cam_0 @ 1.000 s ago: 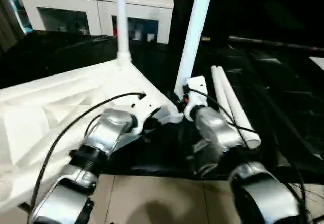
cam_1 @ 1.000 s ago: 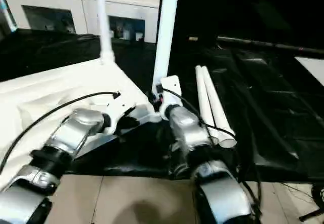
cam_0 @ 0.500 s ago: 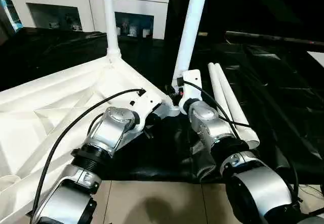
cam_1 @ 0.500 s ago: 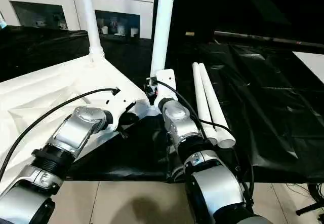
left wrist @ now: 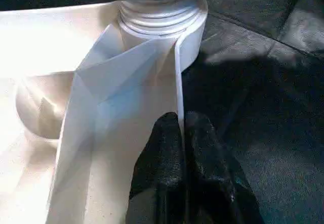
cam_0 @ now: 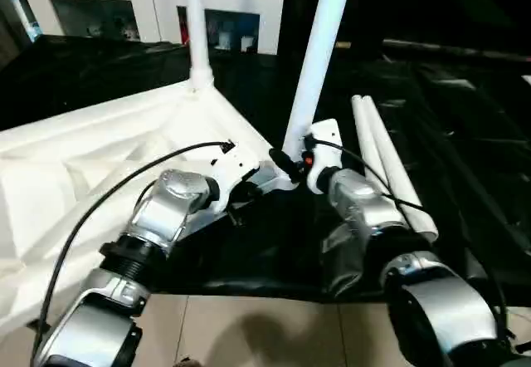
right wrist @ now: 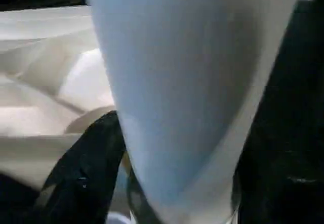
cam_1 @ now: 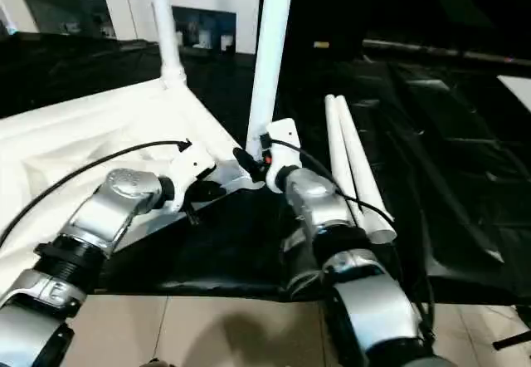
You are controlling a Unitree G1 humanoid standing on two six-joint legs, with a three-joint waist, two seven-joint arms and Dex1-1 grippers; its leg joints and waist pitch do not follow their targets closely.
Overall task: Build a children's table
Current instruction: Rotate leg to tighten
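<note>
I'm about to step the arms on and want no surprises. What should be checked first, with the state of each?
1. Left tool pinching the tabletop rim: ok, fingers shut on the thin wall.
2. Near-corner leg upright in its socket: ok.
3. That leg fully seated: cannot tell.
4. Right tool around the leg's base: ok, a finger either side; grip cannot tell.
5. Far-corner leg standing: ok.
6. Two spare legs lying together on the black sheet: ok.

The right claw [right wrist: 172, 183] has loosened around the upright leg [cam_0: 319, 51].
</note>
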